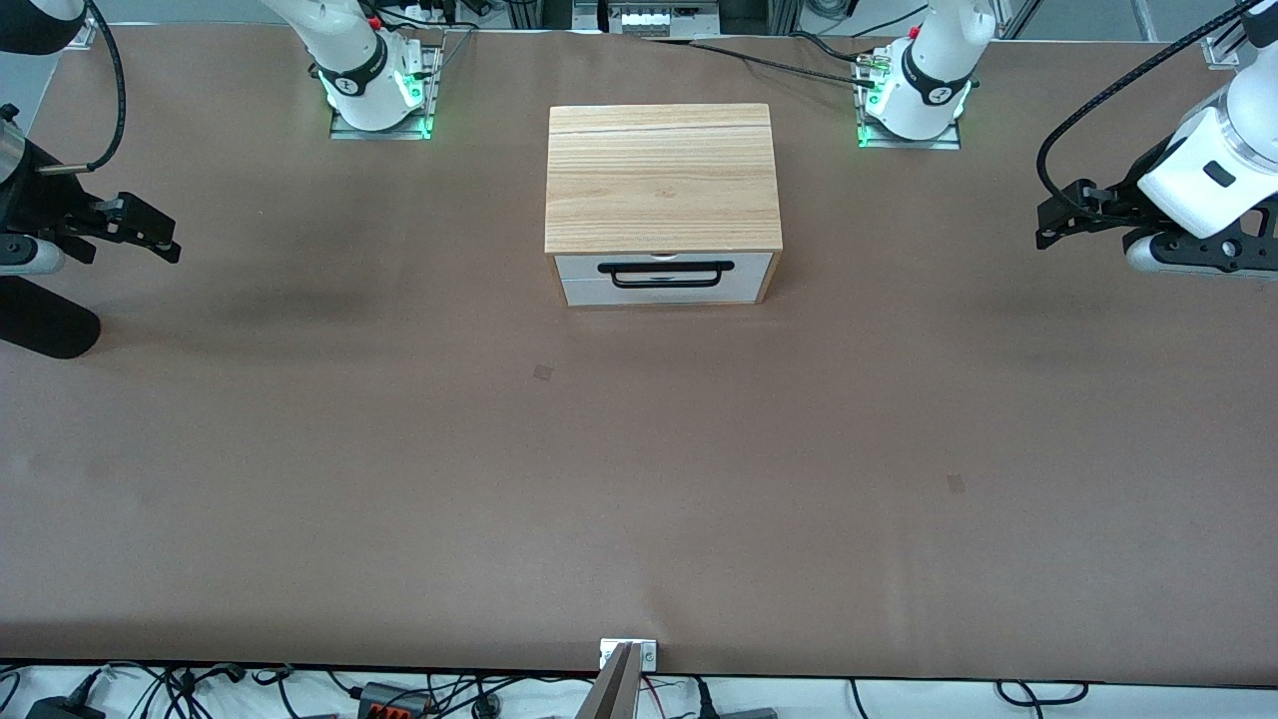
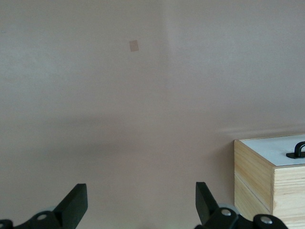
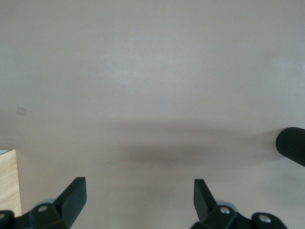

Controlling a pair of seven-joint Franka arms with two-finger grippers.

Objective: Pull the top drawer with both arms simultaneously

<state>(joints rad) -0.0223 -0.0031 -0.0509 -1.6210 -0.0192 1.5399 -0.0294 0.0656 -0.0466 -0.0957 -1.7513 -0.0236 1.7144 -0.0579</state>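
The top drawer [image 1: 581,267] is closed in the light wood cabinet [image 1: 662,180], its white front and black bar handle [image 1: 666,266] facing the front camera. My left gripper [image 1: 1058,215] hangs open and empty over the left arm's end of the table, well apart from the cabinet. In the left wrist view the open gripper [image 2: 140,193] has the cabinet's side [image 2: 255,174] and the white front [image 2: 279,150] off to one edge. My right gripper [image 1: 150,230] hangs open and empty over the right arm's end of the table; the right wrist view shows it open [image 3: 139,188] above bare table.
The brown table [image 1: 639,469] stretches wide around the cabinet. A black rounded object [image 1: 40,320] sits at the right arm's end, also in the right wrist view [image 3: 291,145]. Cables run along the table edges by the arm bases [image 1: 379,85].
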